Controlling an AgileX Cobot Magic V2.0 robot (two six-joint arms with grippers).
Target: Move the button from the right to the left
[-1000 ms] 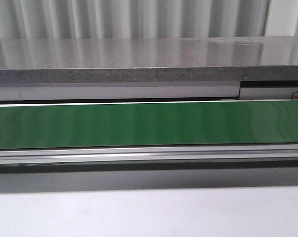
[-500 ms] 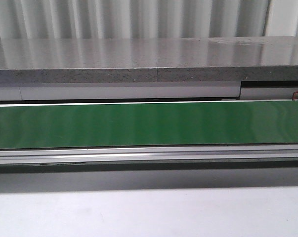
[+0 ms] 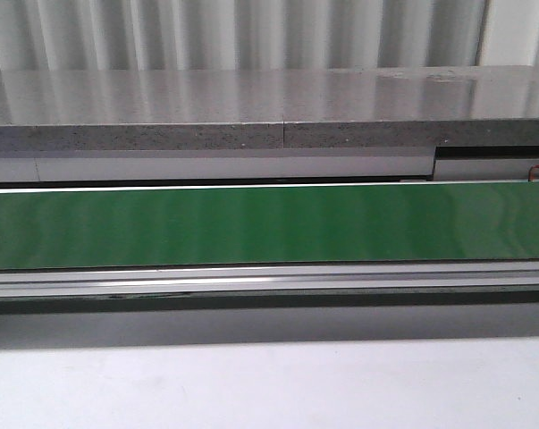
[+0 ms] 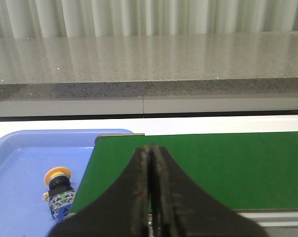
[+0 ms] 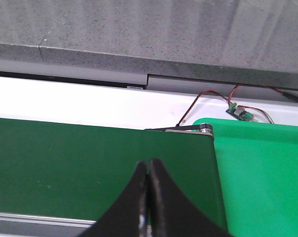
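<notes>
The button [image 4: 58,191] lies in the blue tray [image 4: 20,153] in the left wrist view, its orange cap toward the far side and its blue block nearer, close to the end of the green belt [image 4: 228,163]. My left gripper [image 4: 149,147] is shut and empty above the belt's end, apart from the button. In the right wrist view my right gripper [image 5: 149,162] is shut and empty over the belt [image 5: 64,163], near its other end. The front view shows neither gripper nor the button.
A bright green tray [image 5: 262,173] adjoins the belt's right end. A small circuit board with red and black wires [image 5: 239,112] lies behind it. A grey stone shelf [image 3: 251,107] runs behind the belt [image 3: 269,223], and a white table surface [image 3: 269,384] lies in front.
</notes>
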